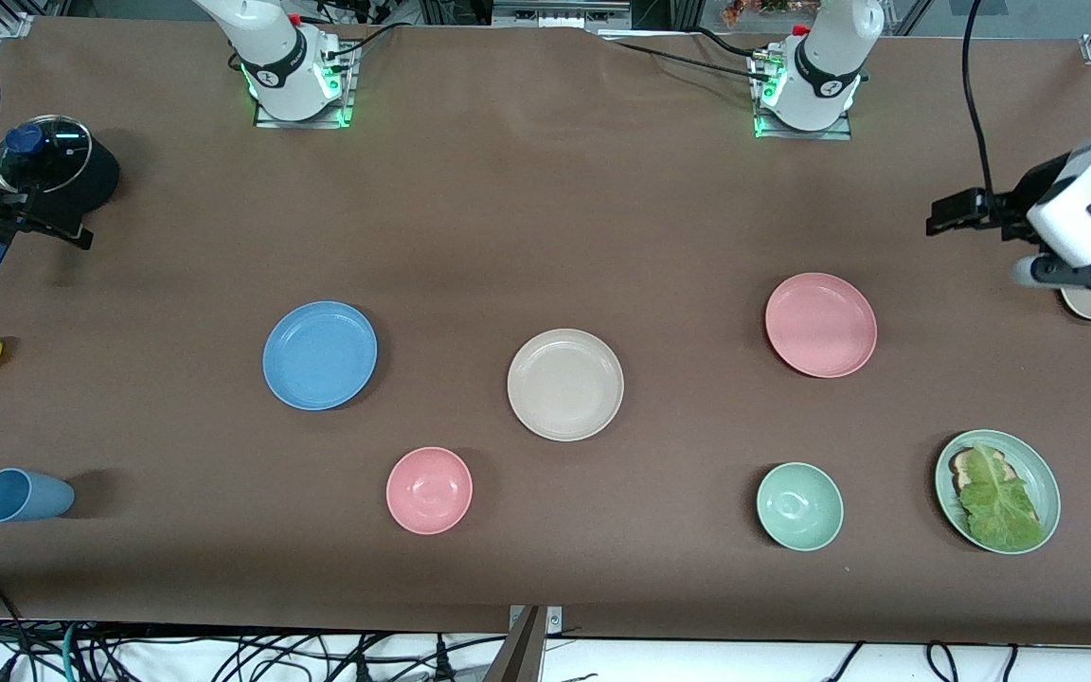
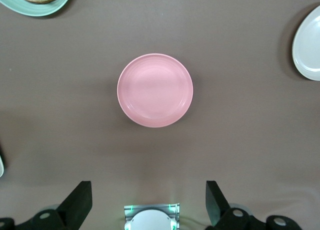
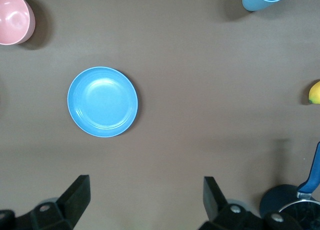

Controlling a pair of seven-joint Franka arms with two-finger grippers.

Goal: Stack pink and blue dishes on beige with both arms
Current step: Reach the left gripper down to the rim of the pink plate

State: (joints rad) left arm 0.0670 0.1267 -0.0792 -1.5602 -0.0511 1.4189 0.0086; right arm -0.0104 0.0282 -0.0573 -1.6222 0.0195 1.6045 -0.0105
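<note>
Matte pink plate [image 1: 820,325], blue plate [image 1: 319,355], beige plate [image 1: 564,384], all unlabelled.

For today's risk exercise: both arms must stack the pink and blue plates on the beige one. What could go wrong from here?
1. The pink bowl lies near the beige plate; an arm might take it for the pink plate.
2. Both plates go to one spot, so the open left tool and open right tool could collide there.
3. The blue plate lies flat; its shallow rim may slip.
</note>
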